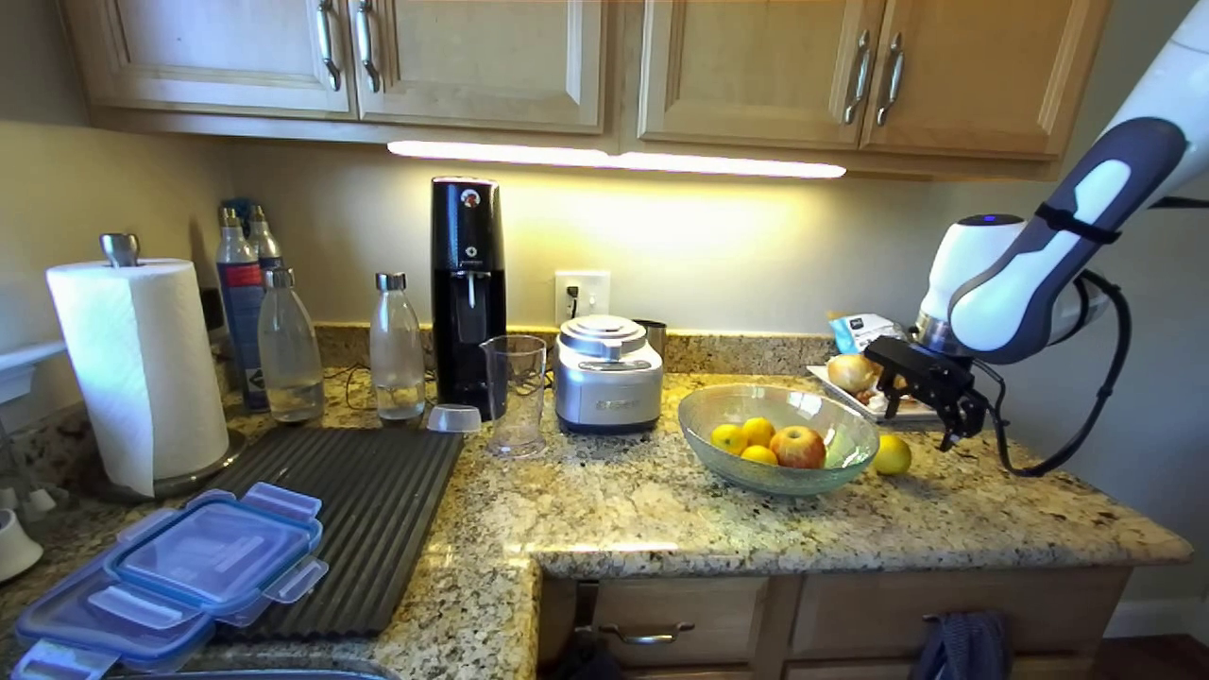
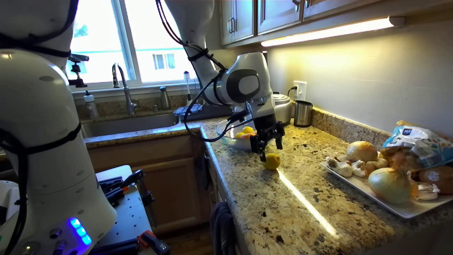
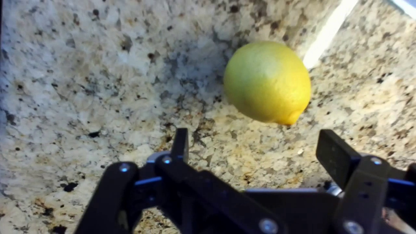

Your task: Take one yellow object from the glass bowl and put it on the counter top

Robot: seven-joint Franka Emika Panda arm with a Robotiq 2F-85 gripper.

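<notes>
A yellow lemon (image 1: 893,454) rests on the speckled granite counter top (image 1: 623,515), just outside the glass bowl (image 1: 784,484). The lemon also shows in an exterior view (image 2: 272,162) and in the wrist view (image 3: 268,83), with its pointed end toward my jaws. Several smaller yellow fruits (image 1: 728,438) lie inside the bowl beside a red-orange apple (image 1: 799,447). My gripper (image 1: 921,425) hangs over the counter close to the loose lemon. In the wrist view the gripper (image 3: 253,138) has its fingers wide apart, with nothing between them; the lemon is beyond the fingertips, apart from them.
A white plate (image 2: 403,212) with onions and garlic, and a bag (image 2: 410,141), stand by the wall. A silver appliance (image 1: 609,378), a clear jug (image 1: 517,397) and a black soda machine (image 1: 469,293) stand behind the bowl. A ribbed mat (image 1: 406,529) holds plastic lids (image 1: 212,557).
</notes>
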